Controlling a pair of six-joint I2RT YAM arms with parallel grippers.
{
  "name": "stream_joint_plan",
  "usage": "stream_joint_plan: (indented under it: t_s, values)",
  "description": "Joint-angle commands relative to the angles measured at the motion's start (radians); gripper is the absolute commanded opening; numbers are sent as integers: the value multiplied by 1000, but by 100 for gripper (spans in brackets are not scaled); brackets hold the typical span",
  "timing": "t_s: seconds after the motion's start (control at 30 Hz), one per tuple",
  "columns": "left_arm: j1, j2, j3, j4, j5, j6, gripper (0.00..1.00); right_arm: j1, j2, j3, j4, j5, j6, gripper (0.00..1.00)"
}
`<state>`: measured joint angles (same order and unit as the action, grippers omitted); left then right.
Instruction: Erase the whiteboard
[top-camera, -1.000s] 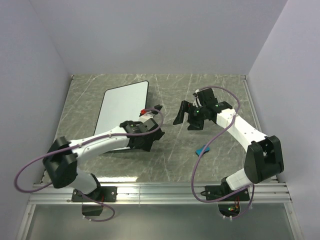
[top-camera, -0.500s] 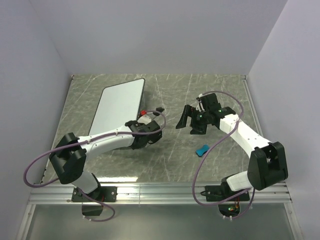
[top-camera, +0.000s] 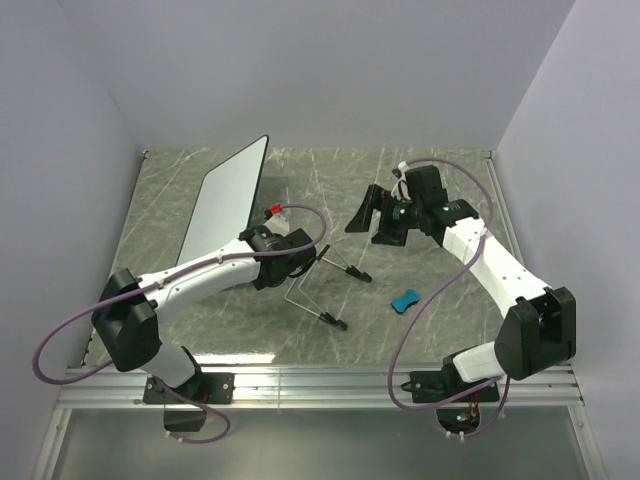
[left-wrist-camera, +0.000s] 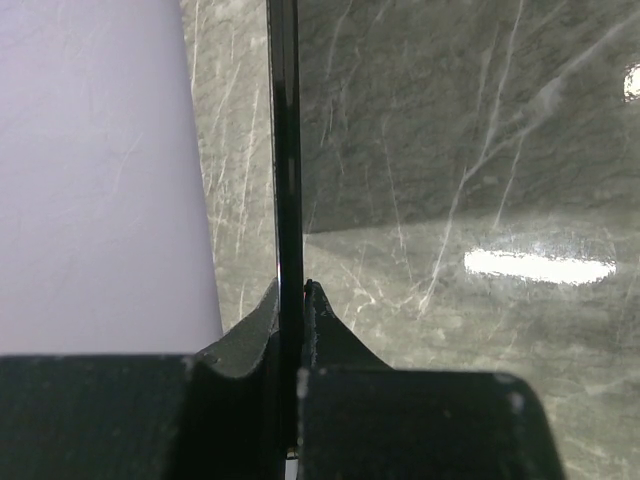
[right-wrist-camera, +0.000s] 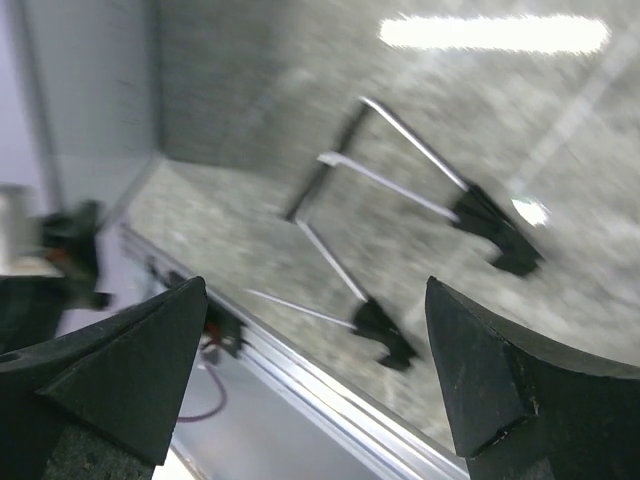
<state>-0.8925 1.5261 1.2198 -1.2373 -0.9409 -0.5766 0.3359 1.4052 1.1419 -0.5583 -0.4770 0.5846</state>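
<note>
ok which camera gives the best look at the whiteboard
Top external: most of the whiteboard shows there, tipped up, its wire legs sticking out behind it. Left wrist gives only its black frame edge-on, pinched in the left claw. Right wrist catches just the blurred wire legs, not the board face.

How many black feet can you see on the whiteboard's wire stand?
2. One foot lies left of the blue eraser; the other foot sits nearer the front edge. More may hide behind the left arm.
</note>
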Motion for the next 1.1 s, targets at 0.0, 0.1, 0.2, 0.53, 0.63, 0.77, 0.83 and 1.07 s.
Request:
stream_joint_plan:
  t_s: [0.0,0.1,0.2,0.53,0.63,0.77,0.83,1.07]
  values:
    - [-6,-63,26,68,80,-97,0,6,11,87,86,-84,35,96]
    - [-6,-79,24,62,59,-114,0,32,32,129,142,-136,82,96]
    - [-6,-112,23,64,47,-118,0,76,121,268,149,-163,136,96]
    - [-29,-158,-23,96,70,-144,0,259,696,981,-6,-133,213,97]
    - [-42,-156,-29,104,77,-157,0,291,797,1111,-14,-135,247,97]
    - [-80,-170,-2,124,88,-143,0,325,870,1158,-2,-144,277,97]
    - [-94,-173,13,121,80,-143,0,333,896,1142,9,-140,284,95]
    - [-137,-233,52,157,103,-127,0,348,946,1121,57,-158,301,14]
